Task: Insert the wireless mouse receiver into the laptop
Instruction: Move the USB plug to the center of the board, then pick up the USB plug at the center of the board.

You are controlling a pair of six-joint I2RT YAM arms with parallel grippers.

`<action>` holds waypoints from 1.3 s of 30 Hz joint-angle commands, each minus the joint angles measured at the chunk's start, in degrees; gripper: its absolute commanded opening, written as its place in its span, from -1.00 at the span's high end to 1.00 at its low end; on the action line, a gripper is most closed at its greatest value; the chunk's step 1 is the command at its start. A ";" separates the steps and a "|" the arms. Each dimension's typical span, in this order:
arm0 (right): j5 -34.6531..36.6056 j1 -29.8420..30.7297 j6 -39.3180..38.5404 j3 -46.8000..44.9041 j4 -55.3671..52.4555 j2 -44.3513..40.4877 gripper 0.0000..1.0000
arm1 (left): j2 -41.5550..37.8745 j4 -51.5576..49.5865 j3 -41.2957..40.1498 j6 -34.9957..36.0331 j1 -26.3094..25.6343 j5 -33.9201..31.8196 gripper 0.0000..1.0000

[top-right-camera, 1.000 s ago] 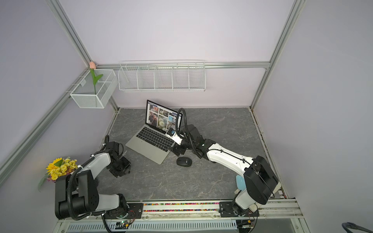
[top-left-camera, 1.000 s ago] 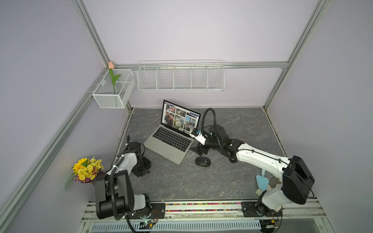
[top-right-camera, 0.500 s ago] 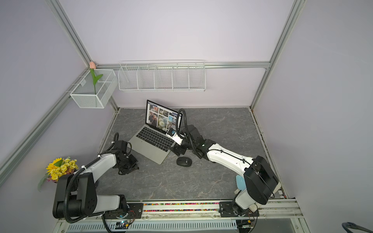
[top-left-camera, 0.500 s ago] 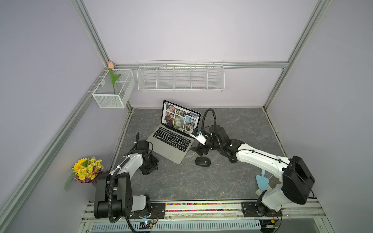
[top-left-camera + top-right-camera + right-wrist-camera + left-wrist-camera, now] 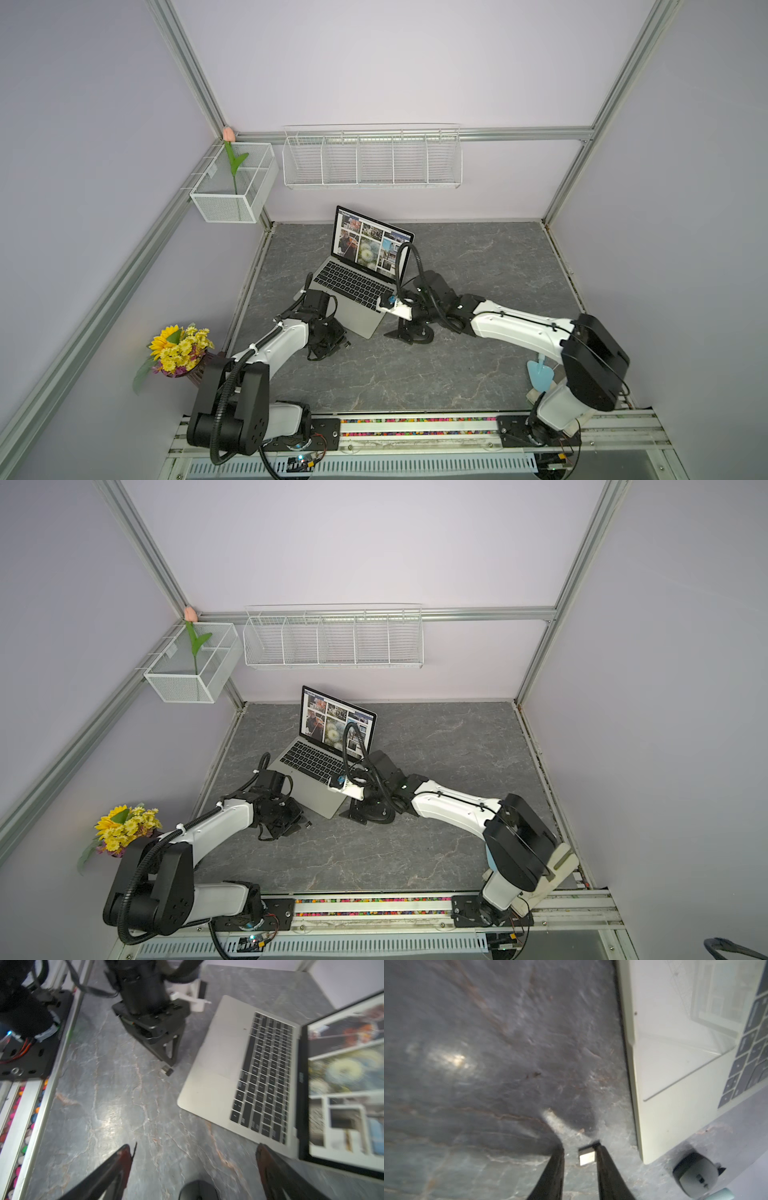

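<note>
Currently at the pick-up/regrasp step; insertion not begun. Left gripper [image 5: 579,1146] is low over the table, jaws narrowly apart. The wireless mouse receiver [image 5: 587,1157] sits between them at the tips, against one finger [image 5: 606,1172], with a clear gap to the other. It looks unclamped. Whether it rests on the table or hangs on that finger, I cannot tell.

In a top view the receiver [image 5: 308,824] pokes out of the gripper at about 6 o'clock from the laptop [image 5: 318,793], just off its front edge and not touching it. Right gripper [image 5: 193,1147] stands wide, holding nothing, above the mouse [image 5: 197,1190], at about 4 o'clock from the laptop.

Next move, as I judge it: pinch firmly on the dark cap end with the plug pointing outward, then carry it to a side port. No port shows in any view, so which edge to approach is unsettled. The plug must go in level and square to the slot.

Receiver appearance: a tiny stub, with a bright square metal plug face in the left wrist view and a dark cap in the right wrist view. Likely to twist in a loose pinch.
</note>
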 commanded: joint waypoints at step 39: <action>1.32 8.03 -18.17 39.67 -30.11 39.25 0.28 | -21.94 11.05 -2.31 2.27 16.93 -25.97 -0.99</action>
